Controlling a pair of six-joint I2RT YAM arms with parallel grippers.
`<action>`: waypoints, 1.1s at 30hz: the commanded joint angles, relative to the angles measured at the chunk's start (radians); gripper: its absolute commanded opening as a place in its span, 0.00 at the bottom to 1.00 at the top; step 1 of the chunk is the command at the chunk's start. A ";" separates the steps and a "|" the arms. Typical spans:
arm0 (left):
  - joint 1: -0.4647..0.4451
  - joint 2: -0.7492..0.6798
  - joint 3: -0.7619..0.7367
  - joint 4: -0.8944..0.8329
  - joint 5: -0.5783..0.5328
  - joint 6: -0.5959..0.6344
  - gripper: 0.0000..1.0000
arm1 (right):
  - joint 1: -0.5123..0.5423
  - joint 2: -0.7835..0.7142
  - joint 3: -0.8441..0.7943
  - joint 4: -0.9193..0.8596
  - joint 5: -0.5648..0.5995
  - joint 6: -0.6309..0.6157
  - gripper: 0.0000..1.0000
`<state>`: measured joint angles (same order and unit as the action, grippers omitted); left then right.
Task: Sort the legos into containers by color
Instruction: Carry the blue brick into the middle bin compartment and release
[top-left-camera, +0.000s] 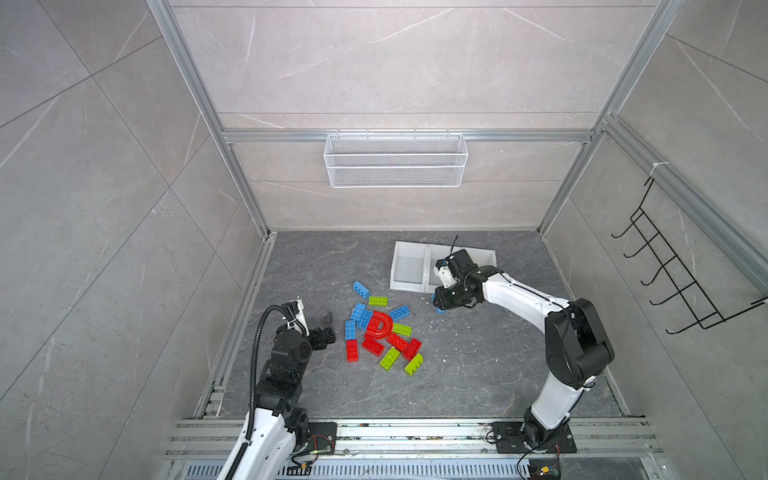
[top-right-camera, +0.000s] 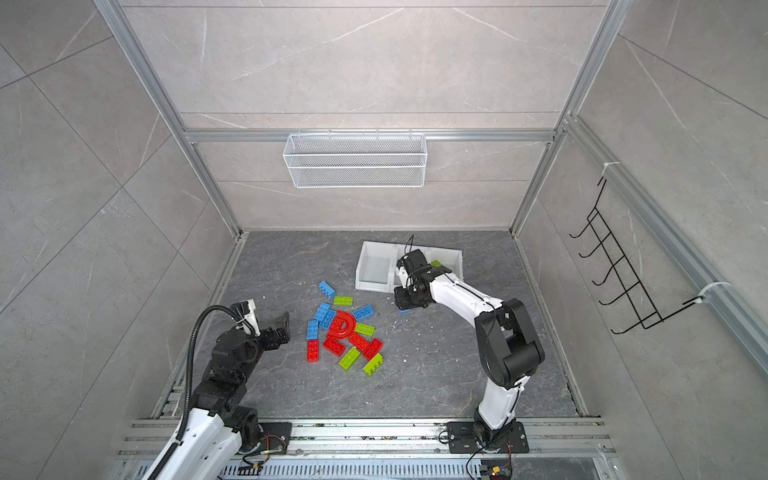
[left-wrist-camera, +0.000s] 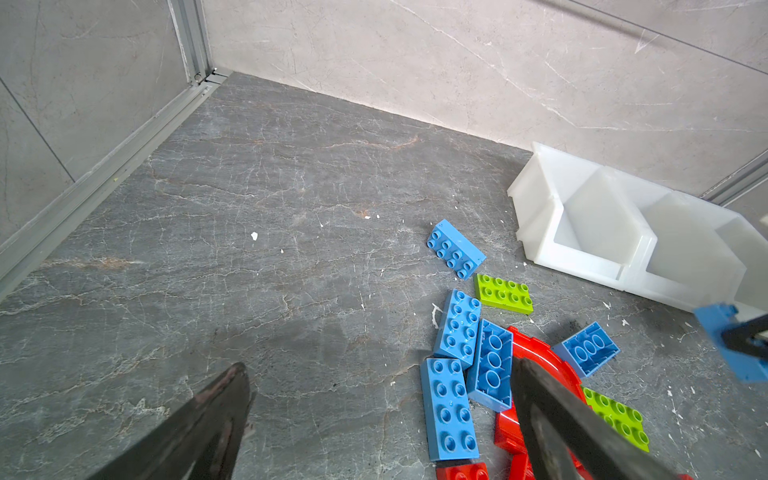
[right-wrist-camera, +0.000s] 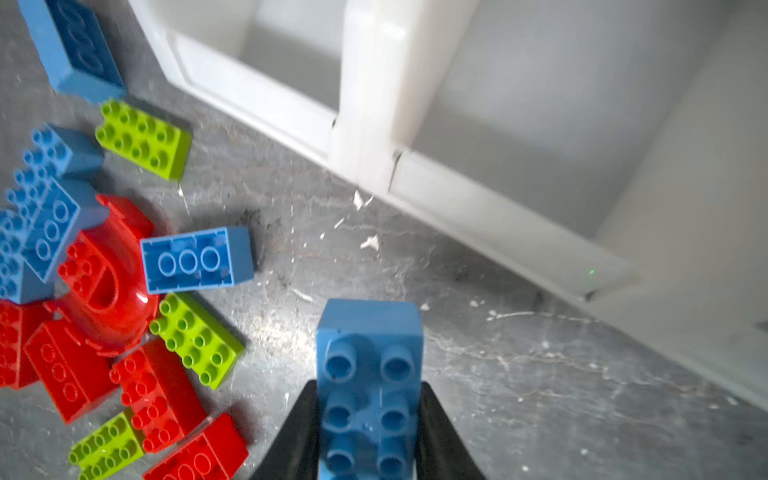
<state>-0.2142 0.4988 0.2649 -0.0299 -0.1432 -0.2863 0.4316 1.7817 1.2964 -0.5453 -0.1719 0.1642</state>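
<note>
The right gripper (right-wrist-camera: 368, 392) clutched a blue studded plastic brick (right-wrist-camera: 368, 328) just on the near side of the three joined white plastic bins (top-left-camera: 407, 286); the left gripper (left-wrist-camera: 380, 368) gaped wide, left of the red, blue and green brick pile (top-left-camera: 380, 328).

The left arm (top-left-camera: 266, 440) and the right arm (top-left-camera: 515, 297) are wearing white and black.
Both arms are showing smooth white shells with chunky black joints in between. A bumpy black hose (top-left-camera: 254, 365) is running along the left arm, and a thin black cable (top-left-camera: 526, 289) is running along the right one. The left hand (top-left-camera: 330, 327) and the right hand (right-wrist-camera: 369, 388) are showing pointy black fingers (left-wrist-camera: 552, 415). Each arm is sitting on a flat black plate (top-left-camera: 505, 444), with thin red wires (top-left-camera: 320, 439) peeking out.
</note>
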 joint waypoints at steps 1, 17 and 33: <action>0.001 0.007 0.006 0.010 0.024 -0.005 1.00 | -0.028 0.007 0.074 0.013 -0.027 -0.003 0.22; 0.000 -0.026 -0.003 0.002 0.013 -0.010 1.00 | -0.126 0.278 0.405 -0.005 0.004 0.012 0.23; 0.000 -0.006 0.003 0.004 0.010 -0.011 1.00 | -0.130 0.280 0.488 -0.092 0.018 0.007 0.59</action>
<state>-0.2142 0.4934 0.2649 -0.0303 -0.1287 -0.2882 0.3023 2.1185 1.7657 -0.5739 -0.1612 0.1753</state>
